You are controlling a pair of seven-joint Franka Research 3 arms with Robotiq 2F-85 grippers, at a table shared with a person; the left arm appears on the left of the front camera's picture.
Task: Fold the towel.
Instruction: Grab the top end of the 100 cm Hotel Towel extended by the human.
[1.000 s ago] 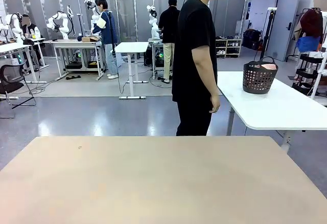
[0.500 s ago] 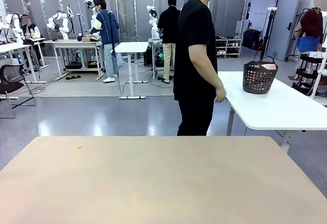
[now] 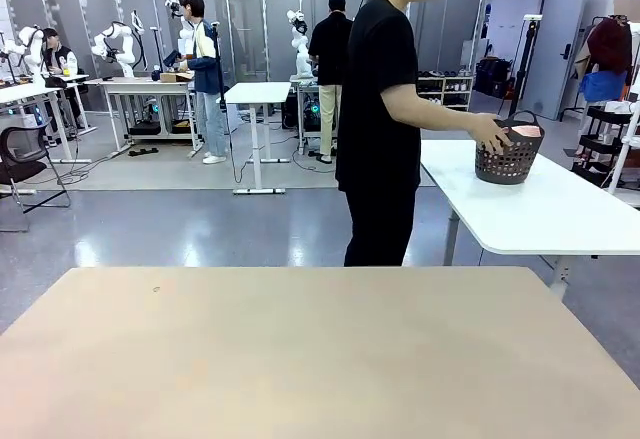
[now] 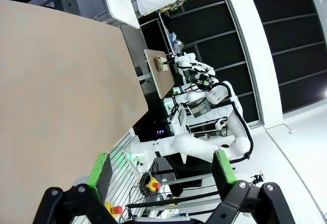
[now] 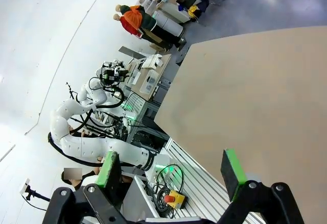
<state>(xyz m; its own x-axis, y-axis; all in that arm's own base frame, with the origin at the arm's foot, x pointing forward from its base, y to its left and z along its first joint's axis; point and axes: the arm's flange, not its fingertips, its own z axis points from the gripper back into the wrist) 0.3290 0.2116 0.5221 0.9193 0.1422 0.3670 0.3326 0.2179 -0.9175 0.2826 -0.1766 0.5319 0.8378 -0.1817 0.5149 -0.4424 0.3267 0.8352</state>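
Front view — one hand [image 3: 490, 137] on one basket [image 3: 508, 165], one towel [image 3: 528, 130] inside; left pincer [image 4: 161, 157], right pincer [image 5: 170, 162] — released.

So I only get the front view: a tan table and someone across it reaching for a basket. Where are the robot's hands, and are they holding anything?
Observer: The left wrist view has the left gripper, jaws wide apart with nothing between them.
Operator: And the other one?
Observer: The right gripper is the same in its own view: open and holding nothing, with the table beyond it.
Operator: What do they grab with?
Observer: Two black fingers, each faced with a green pad.
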